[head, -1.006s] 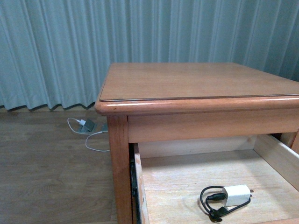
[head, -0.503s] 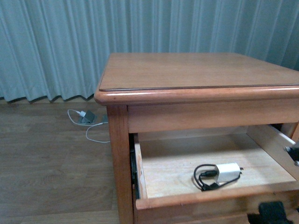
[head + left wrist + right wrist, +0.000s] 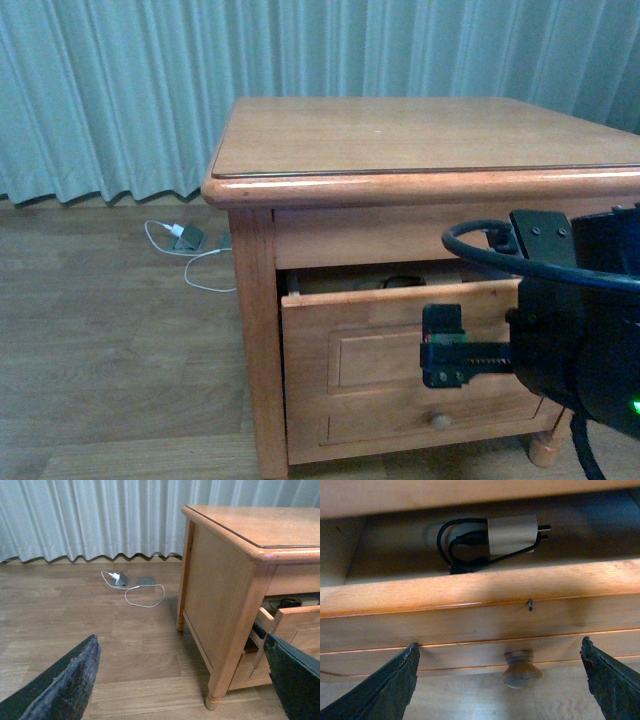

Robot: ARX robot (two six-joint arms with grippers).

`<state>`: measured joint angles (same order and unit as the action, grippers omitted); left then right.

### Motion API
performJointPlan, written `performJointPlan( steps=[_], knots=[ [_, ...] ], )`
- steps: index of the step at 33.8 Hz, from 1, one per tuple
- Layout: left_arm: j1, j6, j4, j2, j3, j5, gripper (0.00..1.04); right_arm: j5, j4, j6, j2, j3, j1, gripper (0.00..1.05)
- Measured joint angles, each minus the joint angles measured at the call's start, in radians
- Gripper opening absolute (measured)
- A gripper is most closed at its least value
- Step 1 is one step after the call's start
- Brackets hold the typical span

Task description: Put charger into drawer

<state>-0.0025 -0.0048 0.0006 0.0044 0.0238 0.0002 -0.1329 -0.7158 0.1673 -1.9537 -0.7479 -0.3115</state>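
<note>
The charger (image 3: 512, 532), a white plug block with a coiled black cable (image 3: 451, 544), lies inside the drawer (image 3: 470, 587), seen through the narrow gap above the drawer's front. In the front view the drawer (image 3: 370, 335) stands only slightly open, with a dark bit of cable (image 3: 400, 281) showing in the gap. My right gripper (image 3: 499, 641) is open and empty, its jaws either side of the round pale knob (image 3: 522, 667). It also shows in the front view (image 3: 455, 348), right in front of the drawer panel. My left gripper (image 3: 181, 645) is open and empty over the floor beside the cabinet.
The wooden nightstand (image 3: 420, 140) has a lower drawer with its own knob (image 3: 440, 420). A white-cabled plug with a grey device (image 3: 185, 240) lies on the wood floor by the curtain; it also shows in the left wrist view (image 3: 122, 578). My right arm (image 3: 585, 330) fills the front view's right side.
The drawer has slid from wide open to almost shut with the charger inside. My right gripper and arm have come into view in front of the drawer panel.
</note>
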Motion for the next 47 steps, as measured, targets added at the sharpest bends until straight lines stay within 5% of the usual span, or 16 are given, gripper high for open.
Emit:
performJointPlan(
  steps=[28,47],
  knots=[
    [0.000,0.000,0.000,0.000,0.000,0.000,0.98,0.035,-0.098,0.043,-0.165,-0.158,0.030,0.96],
    [0.000,0.000,0.000,0.000,0.000,0.000,0.98,0.249,0.164,-0.045,0.298,0.126,0.060,0.96]
  ],
)
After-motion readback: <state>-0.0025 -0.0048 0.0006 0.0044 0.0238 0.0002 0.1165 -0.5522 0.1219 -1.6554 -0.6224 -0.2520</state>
